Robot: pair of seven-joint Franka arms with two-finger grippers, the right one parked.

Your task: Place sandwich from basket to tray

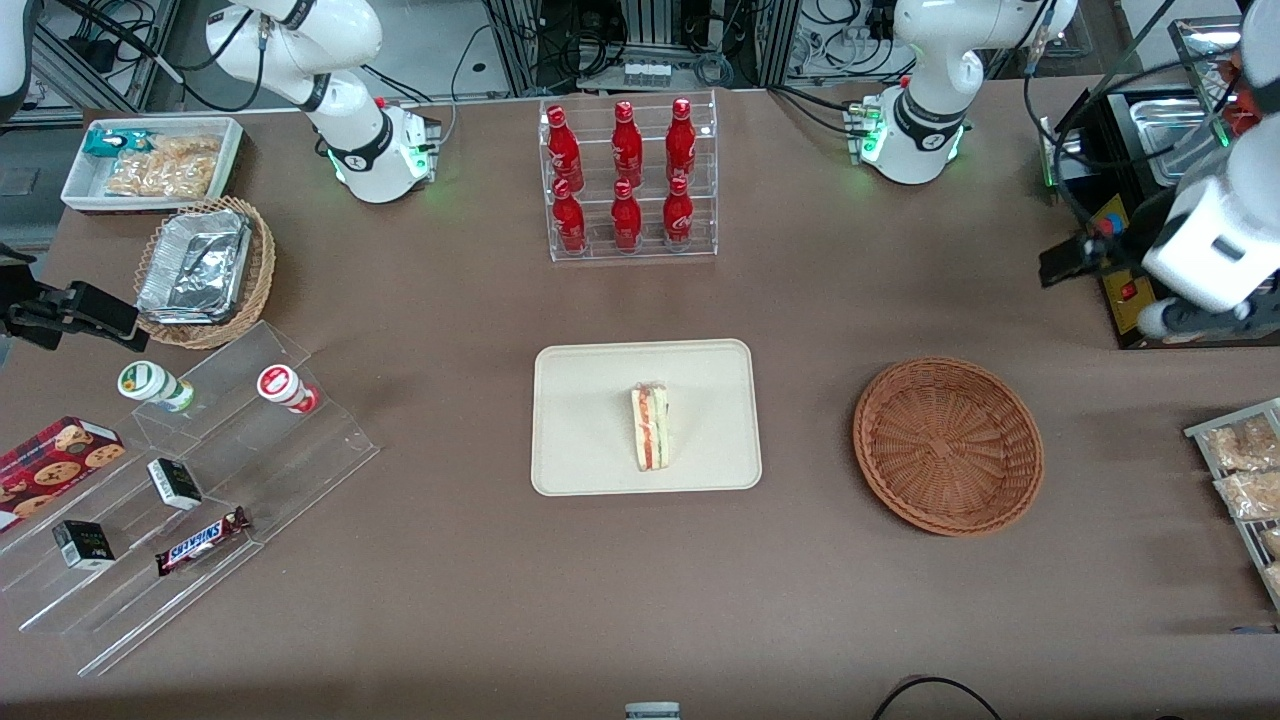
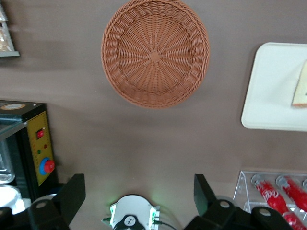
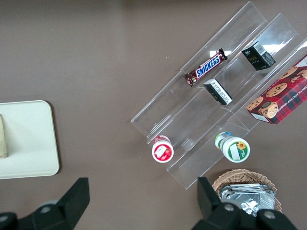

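Gripper: the gripper (image 2: 139, 194) hung high above the bench (image 1: 480, 600) at the working arm's end, its two black fingers (image 2: 73, 191) spread wide apart with nothing between them.
Stepped stand: a clear stepped stand (image 1: 180, 530) toward the parked arm's end held a Snickers bar (image 1: 202, 540), two small dark boxes (image 1: 83, 543), a cookie box (image 1: 55, 465) and two round-lidded cups (image 1: 285, 388).
Tray: the cream tray (image 1: 590, 440) lay flat near the middle of the bench and carried the sandwich (image 1: 652, 427), a wrapped wedge with red and green layers showing along its edge, resting about the middle of the tray.
Basket: the reddish-brown basket (image 1: 947, 445) sat beside the tray toward the working arm's end, well apart from it, with only its woven floor showing.
Foil basket: farther from the camera, a lighter wicker basket (image 1: 255, 285) held foil containers (image 1: 195, 265).
White bin: a white bin (image 1: 230, 150) held bagged tan snacks (image 1: 165, 165).
Bottle rack: a clear rack (image 1: 630, 180) held six red bottles (image 1: 626, 140) in two rows.
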